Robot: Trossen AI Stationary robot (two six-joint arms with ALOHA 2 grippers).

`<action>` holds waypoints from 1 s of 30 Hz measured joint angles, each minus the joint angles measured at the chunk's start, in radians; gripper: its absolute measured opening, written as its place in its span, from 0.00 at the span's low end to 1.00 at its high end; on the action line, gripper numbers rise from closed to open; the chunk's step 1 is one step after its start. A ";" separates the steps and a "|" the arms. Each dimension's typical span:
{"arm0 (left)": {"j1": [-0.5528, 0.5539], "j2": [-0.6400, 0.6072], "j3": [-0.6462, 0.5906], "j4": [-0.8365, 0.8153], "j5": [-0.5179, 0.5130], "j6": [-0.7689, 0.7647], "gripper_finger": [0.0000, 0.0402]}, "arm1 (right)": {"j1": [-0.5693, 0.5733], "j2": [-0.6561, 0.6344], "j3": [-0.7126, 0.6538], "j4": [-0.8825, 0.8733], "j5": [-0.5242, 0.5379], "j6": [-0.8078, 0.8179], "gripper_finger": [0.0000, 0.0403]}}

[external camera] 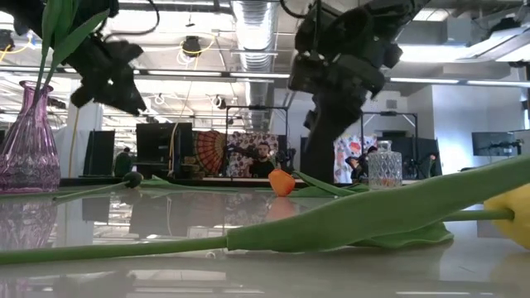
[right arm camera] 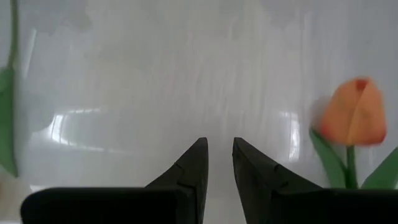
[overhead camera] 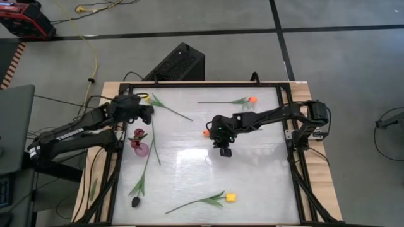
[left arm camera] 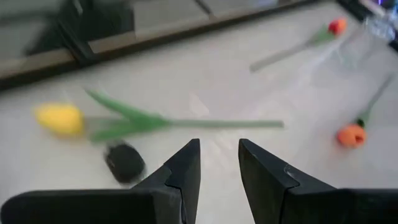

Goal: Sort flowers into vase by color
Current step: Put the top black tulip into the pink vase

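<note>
My left gripper (left arm camera: 219, 144) hangs open by a narrow gap near the table's far left (overhead camera: 144, 113), over a yellow tulip (left arm camera: 59, 118) whose stem (overhead camera: 173, 110) lies flat. My right gripper (right arm camera: 220, 142), also slightly open, points down at bare table near the middle (overhead camera: 222, 149), beside an orange tulip (right arm camera: 354, 113). A purple vase (overhead camera: 140, 146) on the left holds two dark red tulips. A clear vase (overhead camera: 247, 106) stands at the far side, with another orange tulip (overhead camera: 252, 99) lying next to it. A yellow tulip (overhead camera: 230, 197) and a black one (overhead camera: 135, 202) lie near the front.
The white table top sits inside a black frame (overhead camera: 293, 145). Bare surface lies between the middle and the near right corner. In the low view, the near yellow tulip's stem (external camera: 348, 219) crosses the foreground. People sit in the room beyond the table (external camera: 263, 157).
</note>
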 joint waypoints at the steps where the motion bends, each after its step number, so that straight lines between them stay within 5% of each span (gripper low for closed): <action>1: 0.000 0.020 0.000 0.000 0.026 -0.013 0.24 | 0.000 0.000 0.007 0.001 0.000 0.000 0.25; 7: 0.000 0.126 0.002 -0.003 0.081 -0.009 0.24 | 0.003 0.000 0.025 0.000 0.000 0.000 0.25; 12: 0.011 0.180 0.007 -0.050 -0.048 -0.064 0.24 | 0.015 0.000 0.025 -0.004 0.000 -0.001 0.25; 16: 0.039 0.257 0.003 -0.073 -0.045 -0.110 0.25 | 0.024 0.000 0.025 -0.006 -0.001 -0.004 0.25; 30: 0.050 0.542 0.003 -0.029 -0.014 -0.117 0.42 | 0.046 -0.001 0.025 -0.013 -0.001 -0.021 0.25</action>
